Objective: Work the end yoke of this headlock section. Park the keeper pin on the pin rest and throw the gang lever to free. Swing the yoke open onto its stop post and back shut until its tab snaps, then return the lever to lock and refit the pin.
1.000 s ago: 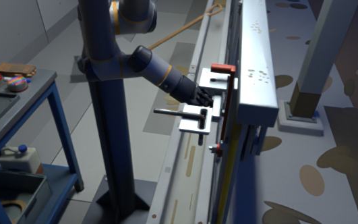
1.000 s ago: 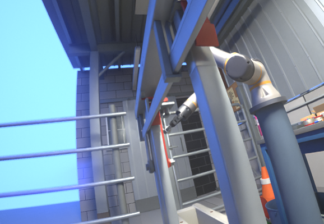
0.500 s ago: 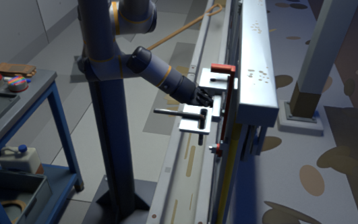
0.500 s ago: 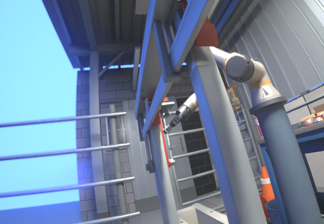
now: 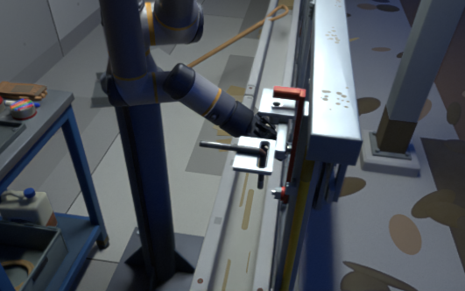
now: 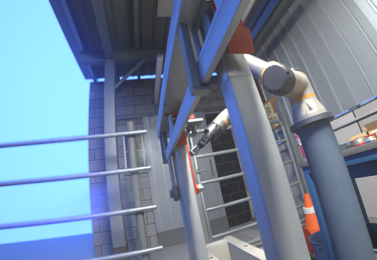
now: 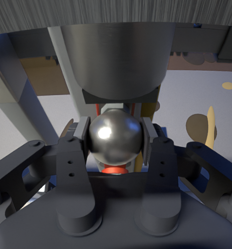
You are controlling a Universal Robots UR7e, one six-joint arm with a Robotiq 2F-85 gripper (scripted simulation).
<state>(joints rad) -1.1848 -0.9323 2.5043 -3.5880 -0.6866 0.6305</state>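
Note:
The gang lever's shaft is mostly hidden behind my gripper [image 5: 273,130]; only its shiny steel ball knob [image 7: 115,139] shows, gripped between my closed fingers. The red yoke [image 5: 297,131] runs down the end of the grey headlock rail [image 5: 332,83], with its red top arm beside a bracket plate. The keeper pin [image 5: 236,148], a dark T-handled rod, lies on the pin rest plate [image 5: 254,154] just below my gripper. From the second side camera, my gripper [image 6: 195,148] sits beside the red yoke [image 6: 189,159].
Behind the rail stands a square column on a base plate [image 5: 389,151]. My arm's pedestal [image 5: 142,175] rises to the left. A blue cart [image 5: 13,144] with tools and a jug stands far left. An orange cone [image 6: 309,213] stands by the pedestal.

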